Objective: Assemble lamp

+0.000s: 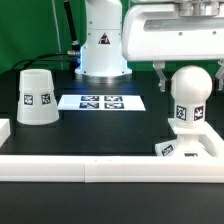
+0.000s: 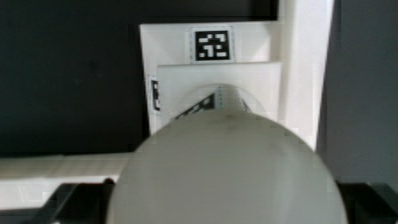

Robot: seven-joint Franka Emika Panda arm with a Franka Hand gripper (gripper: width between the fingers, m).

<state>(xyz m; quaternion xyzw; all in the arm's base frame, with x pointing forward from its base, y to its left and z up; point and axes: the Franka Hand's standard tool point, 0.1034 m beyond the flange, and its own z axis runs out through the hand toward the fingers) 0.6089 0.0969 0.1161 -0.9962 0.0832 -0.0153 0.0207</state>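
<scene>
While the bulb [image 2: 214, 165] hides half the base block [image 2: 249, 75], pincer's [image 1: 188, 85] spread wide astride the bulb head, gripping it.

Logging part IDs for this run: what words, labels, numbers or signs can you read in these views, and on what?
No readable words or numbers anywhere.
shade: two square black-and-white tags, pattern only.
bulb: two tags on its stem, pattern only.
base block: one tag, pattern only; the wrist view shows it larger, still no characters.
marker board: several tags, patterns only.
arm's base: small dark mark, too small to read.
</scene>
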